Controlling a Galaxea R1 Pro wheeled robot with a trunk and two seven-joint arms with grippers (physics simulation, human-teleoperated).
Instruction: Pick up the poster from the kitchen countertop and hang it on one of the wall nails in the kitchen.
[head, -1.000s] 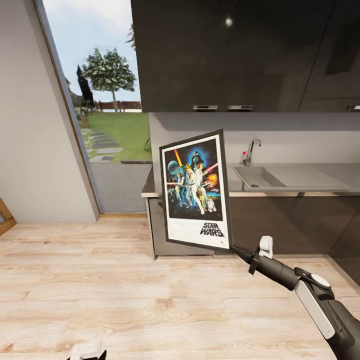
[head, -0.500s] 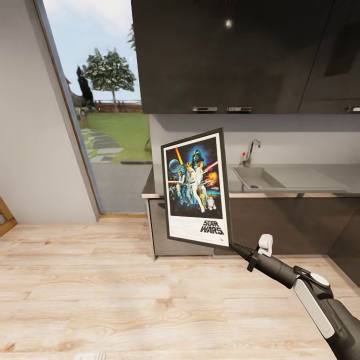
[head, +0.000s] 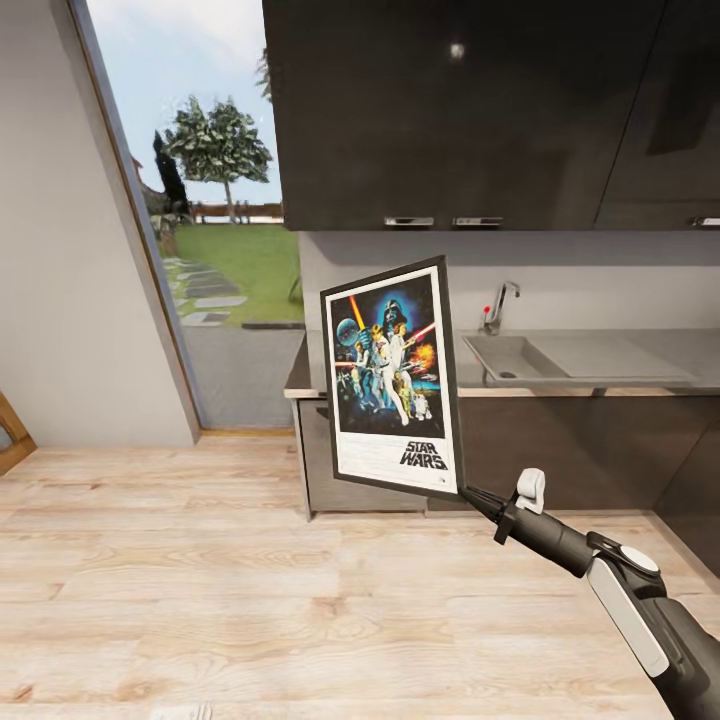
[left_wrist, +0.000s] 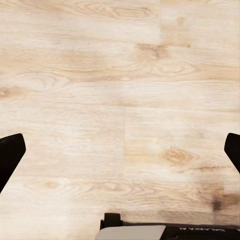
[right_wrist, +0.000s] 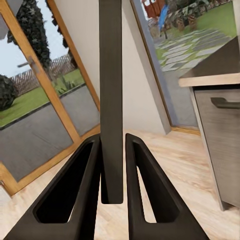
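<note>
My right gripper (head: 468, 493) is clamped on the poster (head: 392, 378) by its lower corner — upright, artwork towards me, lifted clear in front of the counter (head: 600, 372) for carrying to a nail; my left gripper (left_wrist: 120, 150) hangs wide open over the floor (head: 200, 560)

Daylight is pouring in through the big window (head: 200, 200), washing the wooden floor (head: 200, 580) beside it in an even, bright tone. The dark upper cabinets (head: 470, 110) to the right of the window are catching one small glare spot (a pinpoint highlight). The recess under the cabinets, above the bench (head: 600, 360), is sitting in soft shade. Everything is rendering slightly soft, with mushy edges. In the right wrist view, the garden beyond the window is looking blurry.
</note>
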